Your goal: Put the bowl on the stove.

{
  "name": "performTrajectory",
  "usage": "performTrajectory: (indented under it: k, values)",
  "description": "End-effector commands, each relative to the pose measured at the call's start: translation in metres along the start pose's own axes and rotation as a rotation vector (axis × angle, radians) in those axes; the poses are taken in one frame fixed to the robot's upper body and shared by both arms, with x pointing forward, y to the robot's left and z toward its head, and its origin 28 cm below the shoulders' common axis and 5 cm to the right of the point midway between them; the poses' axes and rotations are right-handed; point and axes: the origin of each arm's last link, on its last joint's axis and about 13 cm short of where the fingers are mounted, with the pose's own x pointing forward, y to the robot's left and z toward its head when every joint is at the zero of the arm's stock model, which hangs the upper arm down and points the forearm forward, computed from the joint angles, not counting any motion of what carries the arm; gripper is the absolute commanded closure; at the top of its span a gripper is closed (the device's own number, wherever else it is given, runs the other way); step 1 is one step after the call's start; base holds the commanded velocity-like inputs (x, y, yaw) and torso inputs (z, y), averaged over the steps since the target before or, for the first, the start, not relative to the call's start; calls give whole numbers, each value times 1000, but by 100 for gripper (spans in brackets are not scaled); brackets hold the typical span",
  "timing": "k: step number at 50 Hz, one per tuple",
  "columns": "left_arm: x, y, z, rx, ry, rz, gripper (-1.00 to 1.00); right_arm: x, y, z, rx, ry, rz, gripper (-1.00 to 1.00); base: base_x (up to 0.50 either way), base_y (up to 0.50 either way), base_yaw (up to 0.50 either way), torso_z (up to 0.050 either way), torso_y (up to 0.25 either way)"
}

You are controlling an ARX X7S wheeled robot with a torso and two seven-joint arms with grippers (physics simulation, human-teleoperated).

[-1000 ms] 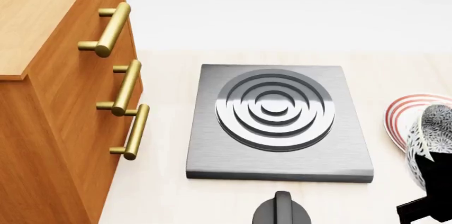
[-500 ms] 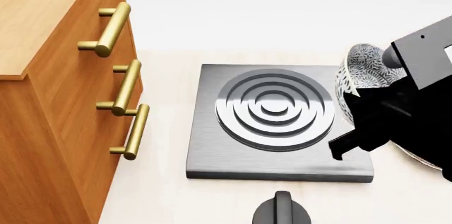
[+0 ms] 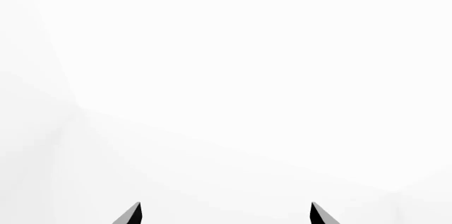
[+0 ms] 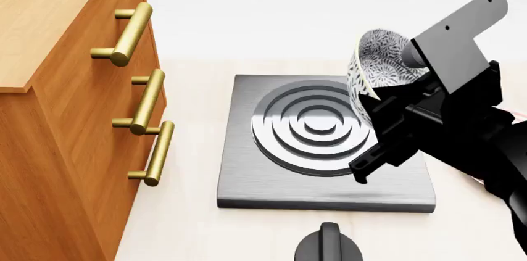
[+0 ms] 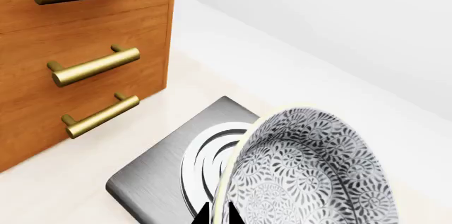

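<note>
The bowl [image 4: 377, 70], white with a grey-blue floral pattern, is held tilted on its side in the air above the right part of the stove [image 4: 247, 174]. The stove is a square dark-grey slab with a raised ringed burner [image 4: 309, 128]. My right gripper [image 4: 374, 97] is shut on the bowl's rim. In the right wrist view the bowl [image 5: 310, 176] fills the lower right, its rim pinched by the right gripper [image 5: 217, 216], and the stove [image 5: 162, 173] lies below it. My left gripper [image 3: 224, 214] is open and empty, facing a blank white surface.
A wooden cabinet [image 4: 49, 119] with brass drawer handles [image 4: 148, 102] stands close left of the stove. A black round knob [image 4: 329, 245] sits at the stove's near edge. A sliver of the red-rimmed plate [image 4: 520, 113] shows behind my right arm.
My right arm has carried the bowl up and to the left, from beside the plate at the right edge to above the stove's right part.
</note>
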Motion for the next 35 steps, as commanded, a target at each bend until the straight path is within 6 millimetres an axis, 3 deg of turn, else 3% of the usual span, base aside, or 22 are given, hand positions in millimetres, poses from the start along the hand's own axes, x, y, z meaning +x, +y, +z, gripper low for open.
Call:
performTrajectory:
  k: [1, 20, 35]
  values:
    - [0, 0, 0, -1, 1, -2, -100, 0, -2, 6, -18, -34, -8, 100, 0, 0, 0, 0, 0]
    - [-2, 0, -2, -1, 7, 0, -100, 98, -40, 35, -98, 2, 134, 100, 0, 0, 0, 0, 1]
    - [-2, 0, -3, -4, 11, 1, -100, 111, -25, 26, 4, 51, 160, 100, 0, 0, 0, 0, 1]
